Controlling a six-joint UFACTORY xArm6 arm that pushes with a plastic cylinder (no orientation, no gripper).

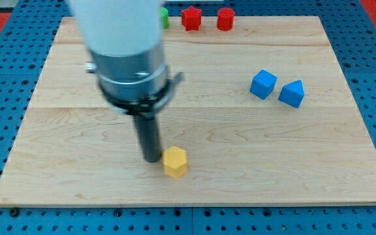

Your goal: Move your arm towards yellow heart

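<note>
My tip (151,159) rests on the board just left of a yellow block (174,161), which looks hexagonal; the two are nearly touching. No other yellow block shows; a yellow heart is not visible, and the arm body hides part of the board's upper left. The rod hangs down from the large grey and white arm body at the view's upper left.
A blue cube (263,84) and a blue wedge-like block (292,93) sit at the view's right. A red star-shaped block (191,17), a red cylinder (225,18) and a green block (164,17), partly hidden by the arm, sit at the wooden board's (240,170) top edge.
</note>
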